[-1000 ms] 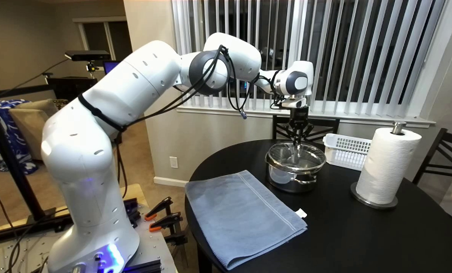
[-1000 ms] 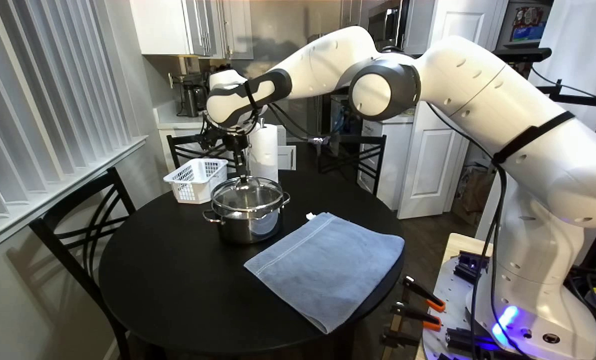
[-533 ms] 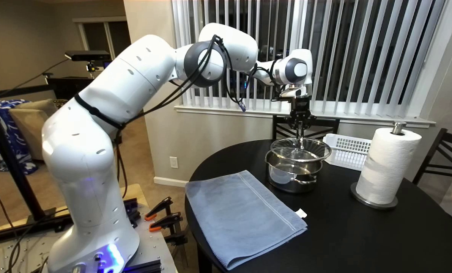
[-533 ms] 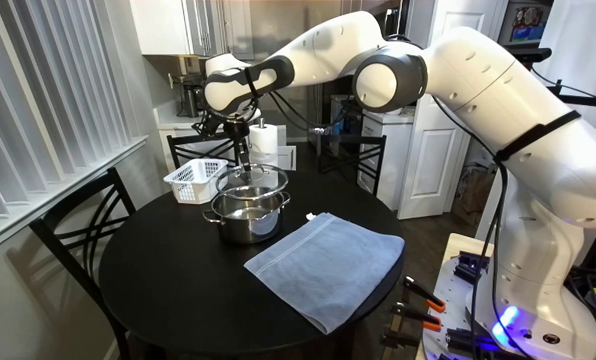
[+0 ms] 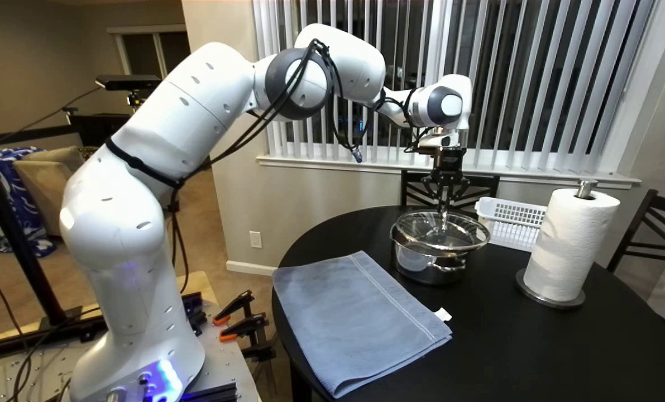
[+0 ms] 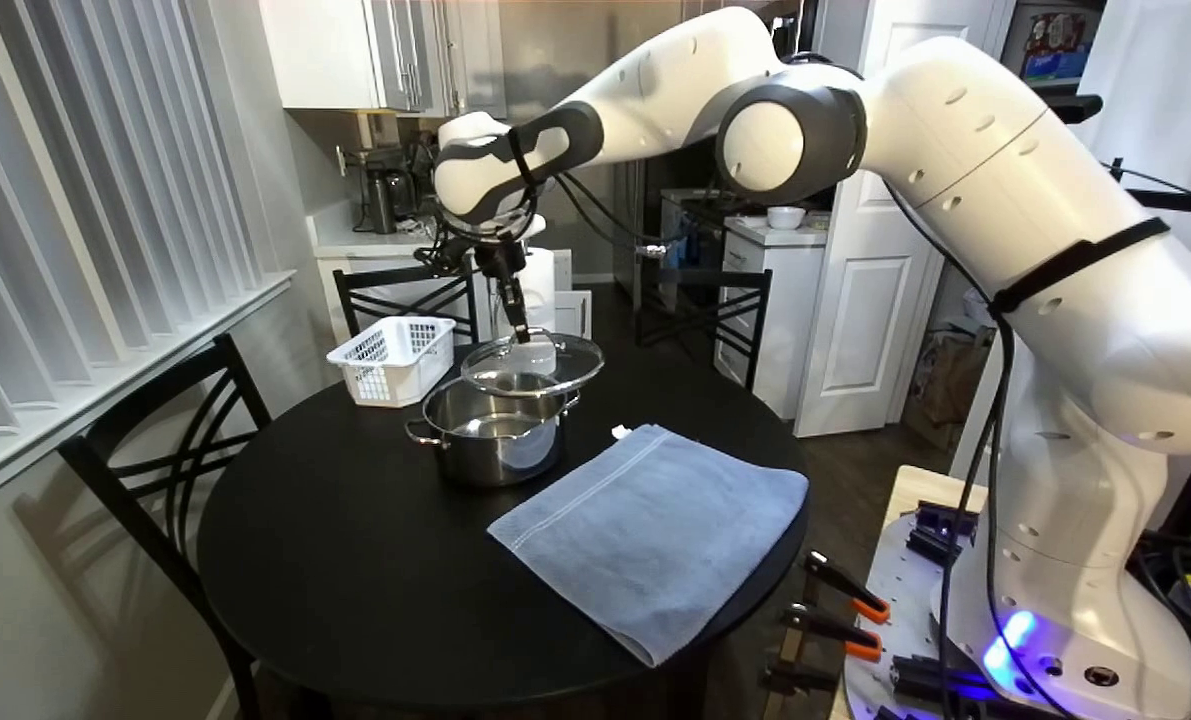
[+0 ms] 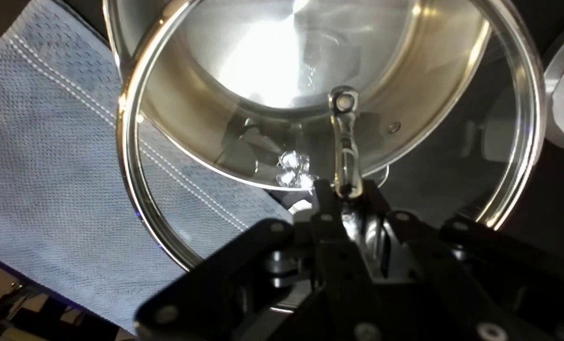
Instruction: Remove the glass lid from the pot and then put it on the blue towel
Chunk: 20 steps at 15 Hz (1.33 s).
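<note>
The glass lid (image 5: pixel 443 233) is a transparent disc with a metal rim and a loop handle. My gripper (image 6: pixel 522 335) is shut on its handle, and in the wrist view the fingertips (image 7: pixel 349 189) pinch the handle's near end. The lid (image 6: pixel 545 372) hangs above the silver pot (image 6: pixel 500 458), a little tilted and shifted off its opening. The open pot (image 5: pixel 430 265) stands on the table and shows through the lid in the wrist view. The blue towel (image 5: pixel 360 321) lies flat and folded beside the pot; it also shows in the wrist view (image 7: pixel 64 180).
A white slatted basket (image 5: pixel 511 226) stands behind the pot. A white paper towel roll (image 5: pixel 572 245) stands upright on the black round table (image 5: pixel 505 346). Dark chairs (image 6: pixel 190 450) surround the table, and window blinds (image 6: pixel 105 200) are close behind.
The lid was on the pot one second ago, then was lifted off by my gripper. Since half a second ago it has shifted sideways off the pot's centre and tilted. Pot and towel stayed put.
</note>
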### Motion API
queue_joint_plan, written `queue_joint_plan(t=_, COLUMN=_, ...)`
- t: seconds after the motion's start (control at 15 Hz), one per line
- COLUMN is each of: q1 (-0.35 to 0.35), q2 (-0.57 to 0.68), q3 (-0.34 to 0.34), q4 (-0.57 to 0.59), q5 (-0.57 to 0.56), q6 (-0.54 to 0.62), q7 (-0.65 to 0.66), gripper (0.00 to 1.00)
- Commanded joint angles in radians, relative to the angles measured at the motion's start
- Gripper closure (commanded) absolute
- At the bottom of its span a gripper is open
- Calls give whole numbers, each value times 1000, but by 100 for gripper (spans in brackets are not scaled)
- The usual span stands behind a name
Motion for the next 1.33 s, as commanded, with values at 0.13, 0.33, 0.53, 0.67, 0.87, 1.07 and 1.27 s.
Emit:
queue_joint_plan(t=0.13, q1=-75, q2=-240, q3=9, q4=-319, q5=72, q6=81, q7=18, gripper=95)
queue_joint_plan(t=0.33, q1=-91, q2=-309, q3=9, q4=-426, q5=82, q6=122, q7=2, gripper=95)
queue_joint_plan(t=0.53, q1=-79, q2=-371, q3=2, q4=-518, q5=55, q6=182, q7=15, gripper=95)
queue_joint_plan(t=0.67, q1=-67, q2=-423, q3=1, q4=-598, q5=31, q6=233, q7=6, gripper=95)
queue_joint_plan(t=0.87, q1=-51, q2=-497, q3=-4, q4=-728, q5=-4, q6=318, q7=39, gripper=95)
queue_joint_plan(t=1.07, q1=-50, q2=-544, q3=5, q4=-849, q5=15, q6=381, q7=83, gripper=95)
queue_joint_plan(t=1.27, q1=-50, q2=-578, q3=16, q4=-945, q5=16, q6=434, q7=108, gripper=95)
